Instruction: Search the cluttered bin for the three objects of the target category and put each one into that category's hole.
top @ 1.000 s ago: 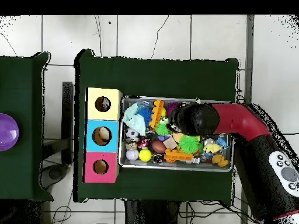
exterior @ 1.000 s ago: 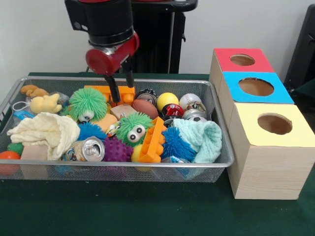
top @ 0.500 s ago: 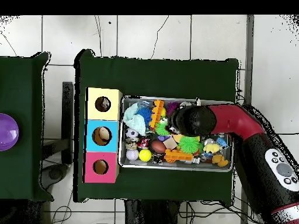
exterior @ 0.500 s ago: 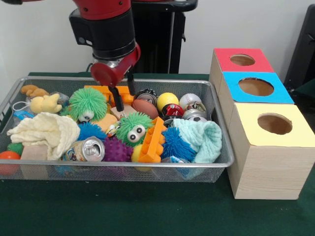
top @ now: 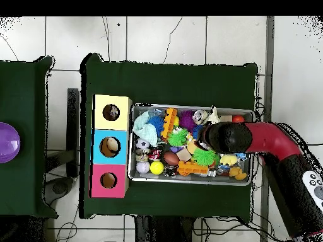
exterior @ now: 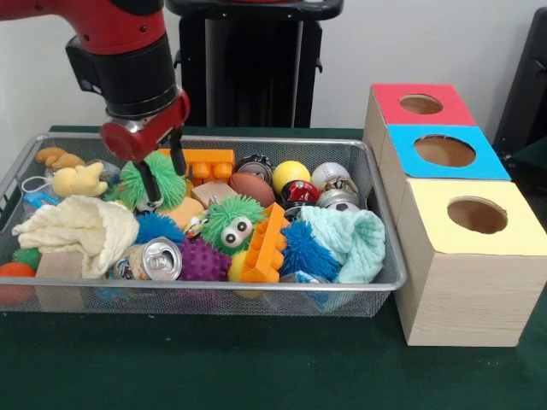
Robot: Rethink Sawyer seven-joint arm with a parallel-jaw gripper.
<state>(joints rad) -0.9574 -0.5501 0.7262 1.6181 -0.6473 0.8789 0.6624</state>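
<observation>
The wire mesh bin (exterior: 214,284) is packed with toys; it also shows in the overhead view (top: 189,180). My gripper (exterior: 162,173) is open and empty, its tips low over a green spiky ball (exterior: 154,171) at the bin's back left. In the overhead view the arm's head (top: 217,135) hides the gripper. A scrap of shiny many-coloured print (exterior: 196,225) peeks out beside the green ball with eyes (exterior: 231,220), and another (exterior: 340,184) by the baseball; I cannot tell whether they are packets. The yellow-surrounded hole (exterior: 477,215) is on the nearest box, and something pale shows inside it from overhead (top: 111,113).
The blue-surrounded hole (exterior: 444,150) and the red-surrounded hole (exterior: 420,104) lie behind the yellow one. A silver can (exterior: 156,259), orange bricks (exterior: 267,243), a cream cloth (exterior: 81,226), a mint cloth (exterior: 350,243) and several balls crowd the bin.
The arm has swung to the picture's left in the front view, from over the orange brick to over the green spiky ball. The fingers stay apart and empty.
</observation>
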